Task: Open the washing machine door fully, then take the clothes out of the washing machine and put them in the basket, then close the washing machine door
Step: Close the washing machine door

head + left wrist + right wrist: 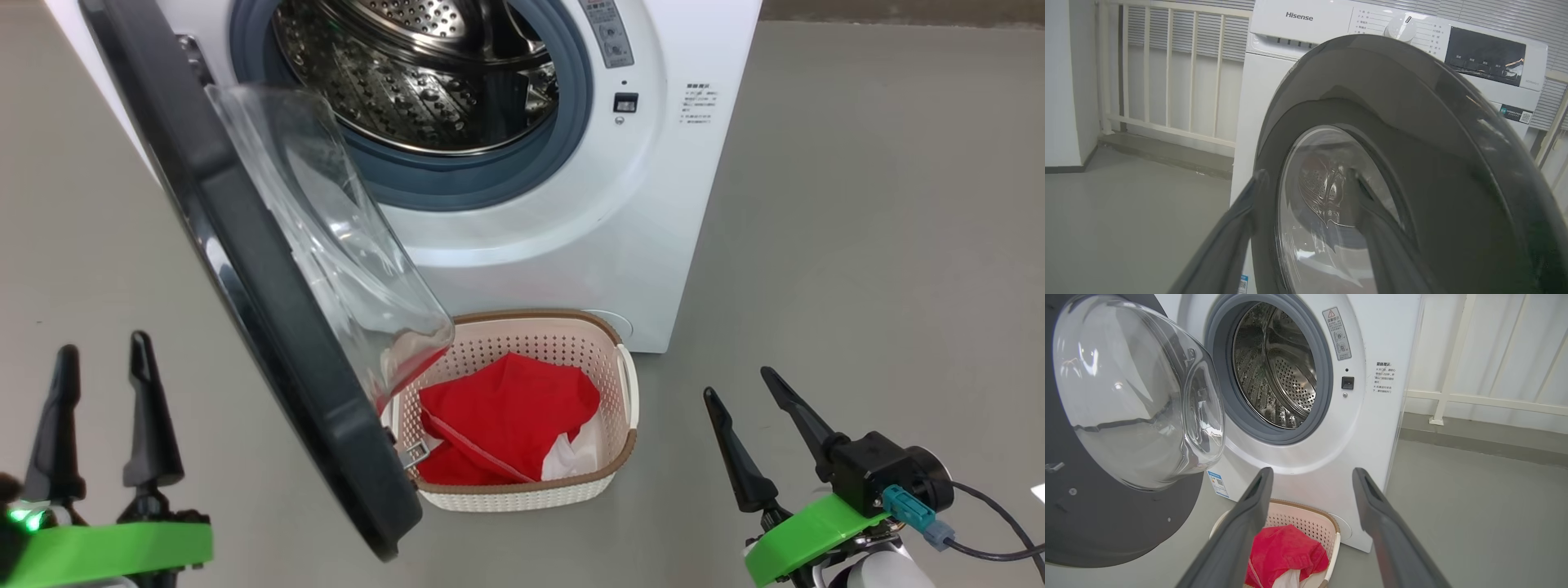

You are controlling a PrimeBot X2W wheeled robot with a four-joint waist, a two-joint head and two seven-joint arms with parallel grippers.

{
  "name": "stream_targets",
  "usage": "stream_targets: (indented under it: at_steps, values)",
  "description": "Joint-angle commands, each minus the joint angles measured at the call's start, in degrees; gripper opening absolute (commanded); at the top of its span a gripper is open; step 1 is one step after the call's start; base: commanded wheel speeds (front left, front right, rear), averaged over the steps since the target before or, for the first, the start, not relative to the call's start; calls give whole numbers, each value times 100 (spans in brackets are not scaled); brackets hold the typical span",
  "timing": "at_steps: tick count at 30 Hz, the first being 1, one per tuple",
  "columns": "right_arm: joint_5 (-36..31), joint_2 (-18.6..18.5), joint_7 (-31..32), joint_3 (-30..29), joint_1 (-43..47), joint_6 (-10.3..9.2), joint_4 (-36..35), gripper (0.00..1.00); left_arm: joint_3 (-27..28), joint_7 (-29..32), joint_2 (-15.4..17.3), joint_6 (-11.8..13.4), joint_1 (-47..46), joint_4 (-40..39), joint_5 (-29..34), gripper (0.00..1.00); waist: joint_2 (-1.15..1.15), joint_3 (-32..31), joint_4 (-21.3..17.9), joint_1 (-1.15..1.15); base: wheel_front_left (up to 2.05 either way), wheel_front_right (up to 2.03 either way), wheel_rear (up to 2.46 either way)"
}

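At 8 o'clock the left fingers (151, 425) are wide and empty. The big round black-rimmed glass door (245, 269) hangs open, hiding the left corner of the small cream plastic basket (629, 425). Soft bright red clothes (506, 412) lie inside it, at 6 o'clock. At 4 o'clock the right fingers (735, 457) are wide and empty.

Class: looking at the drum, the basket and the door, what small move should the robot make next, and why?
Probably bring the open left claw against the outer face of the washing machine door to start swinging it shut: the red clothes lie in the basket, and the drum looks empty.
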Motion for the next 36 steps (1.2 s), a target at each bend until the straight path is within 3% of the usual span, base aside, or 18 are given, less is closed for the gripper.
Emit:
stream_targets:
  at_steps: [1, 9, 36]
  values:
    - [43, 7, -36, 121, -165, 2, -120, 100, 158, -84, 167, 99, -82, -85, 253, 100, -1, 18, -24, 0, 0, 0, 0]
    - [56, 9, -36, 98, -200, 2, -145, 100, -41, -177, 188, 349, 5, 143, 1518, 100, -1, 94, -79, 0, 0, 0, 0]
    - [49, 14, -36, 50, -172, 2, -185, 100, 152, -179, -565, 11, 501, 385, 2044, 100, -1, 116, 19, 0, 0, 0, 0]
